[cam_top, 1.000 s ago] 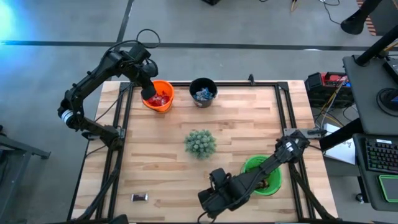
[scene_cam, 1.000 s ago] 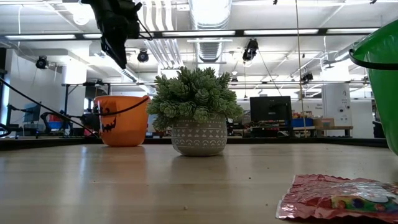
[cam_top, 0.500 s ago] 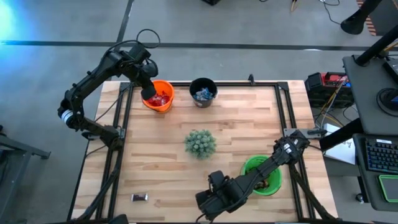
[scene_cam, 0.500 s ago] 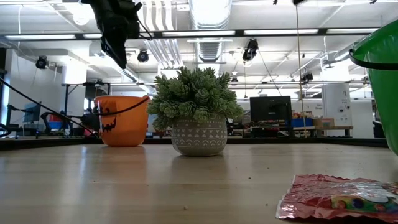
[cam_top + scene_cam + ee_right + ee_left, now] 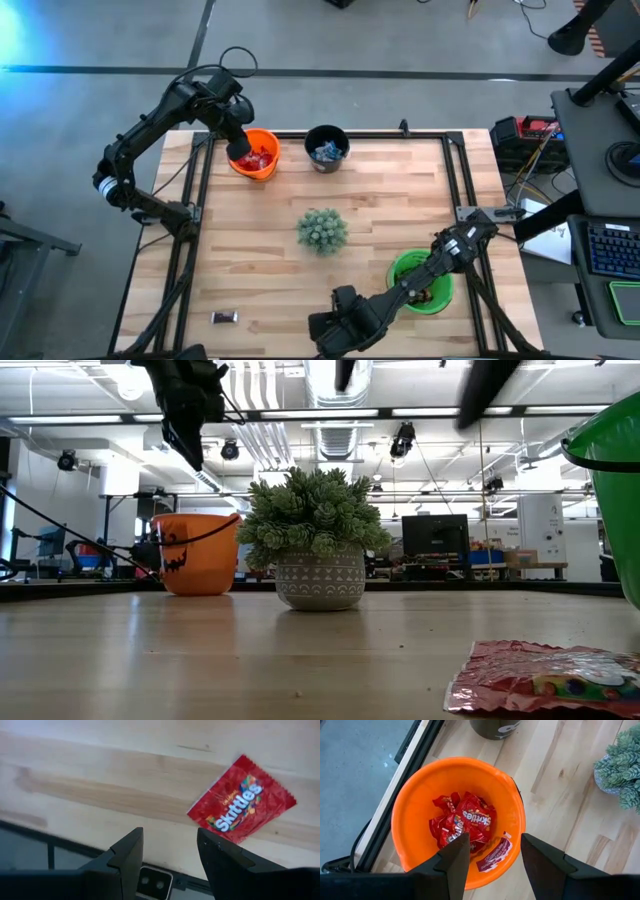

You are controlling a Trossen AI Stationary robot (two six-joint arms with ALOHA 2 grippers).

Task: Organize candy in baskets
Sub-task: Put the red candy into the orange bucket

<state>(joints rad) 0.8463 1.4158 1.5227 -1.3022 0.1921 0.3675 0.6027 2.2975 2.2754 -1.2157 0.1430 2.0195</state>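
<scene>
- Left wrist view: left pincer [image 5: 492, 855] open and empty, right above the orange basket [image 5: 415, 805]; red candy packets [image 5: 465, 822] lie inside, directly below.
- Right pincer [image 5: 167, 850] open and empty, low over the worktop [image 5: 100, 775]; one red candy packet [image 5: 241, 800] lies flat just ahead.
- Green basket [image 5: 405, 268] behind the right pincer, under its arm.
- Black basket [image 5: 326, 148] beside the orange one.

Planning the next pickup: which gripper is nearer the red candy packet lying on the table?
Right. The right gripper hovers just beside the red candy packet at the table's near edge; the left gripper hangs over the orange basket, far across.
</scene>
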